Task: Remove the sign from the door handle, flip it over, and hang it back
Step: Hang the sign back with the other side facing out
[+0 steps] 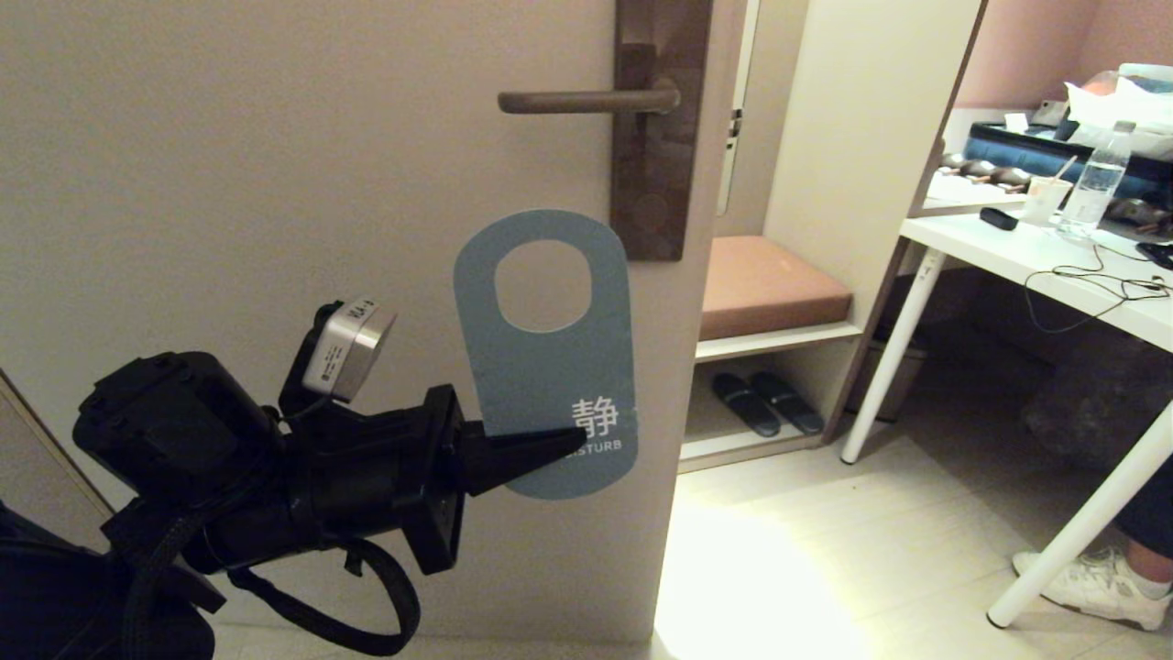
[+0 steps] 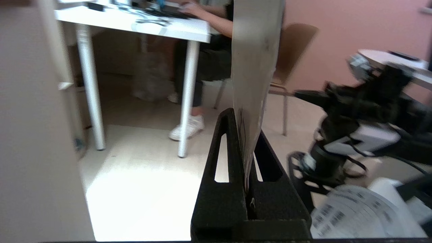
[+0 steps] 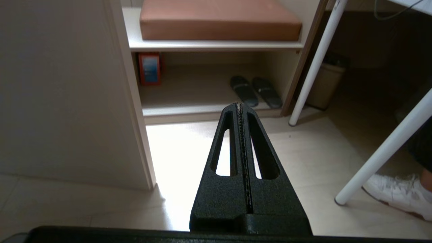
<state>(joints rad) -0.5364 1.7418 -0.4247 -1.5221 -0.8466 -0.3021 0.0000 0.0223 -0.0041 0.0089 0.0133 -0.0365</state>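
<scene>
The sign (image 1: 550, 367) is off the door handle (image 1: 586, 101) and hangs in the air below it, upright, its blue-grey face with white lettering toward me and its oval hole on top. My left gripper (image 1: 573, 445) is shut on the sign's lower part, reaching in from the left. In the left wrist view the sign (image 2: 256, 67) shows edge-on as a pale strip pinched in the left gripper (image 2: 244, 118). The handle is a bare dark lever on a tall brown backplate (image 1: 655, 165). My right gripper (image 3: 239, 106) is shut on nothing, low over the floor, out of the head view.
The beige door (image 1: 275, 183) fills the left. Beyond its edge are a shelf unit with a brown cushion (image 1: 770, 284) and slippers (image 1: 765, 401). A white table (image 1: 1054, 266) with a bottle and cables stands at the right, a person's shoe (image 1: 1090, 577) beside its leg.
</scene>
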